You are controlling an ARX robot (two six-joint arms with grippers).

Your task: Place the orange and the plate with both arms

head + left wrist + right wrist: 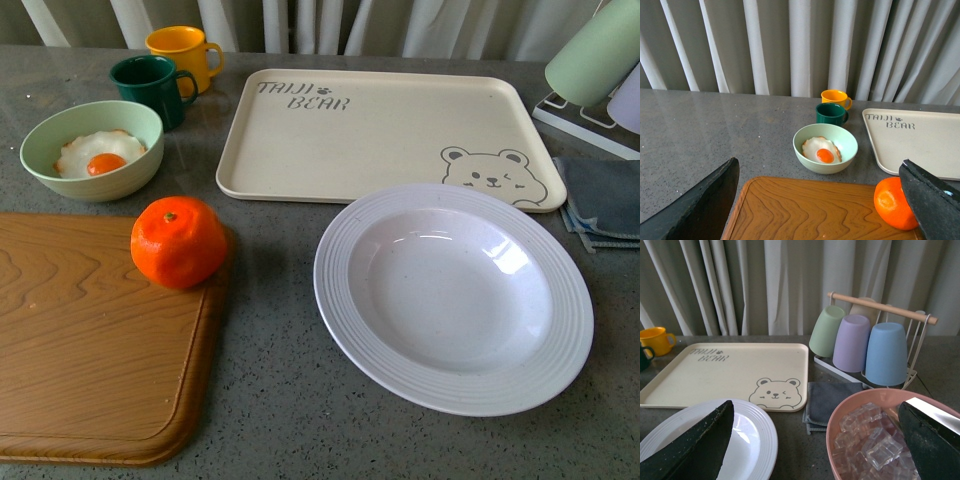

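Observation:
The orange [178,241] is a bright mandarin on the right end of a wooden cutting board [90,340]. It also shows in the left wrist view [892,203], partly behind one black finger [932,200]. The plate [560,340] is white with a ridged rim, on the grey table in front of the cream bear tray [380,130]. Its edge shows in the right wrist view [762,432]. My left gripper [822,210] is open and empty above the board. My right gripper [815,450] is open and empty, between the plate and a pink bowl. Neither arm shows in the front view.
A pale green bowl with a fried egg [93,150], a dark green mug [152,88] and a yellow mug [183,53] stand at the back left. A pink bowl of ice cubes [875,432], a grey cloth [832,399] and a rack of cups [860,340] lie right.

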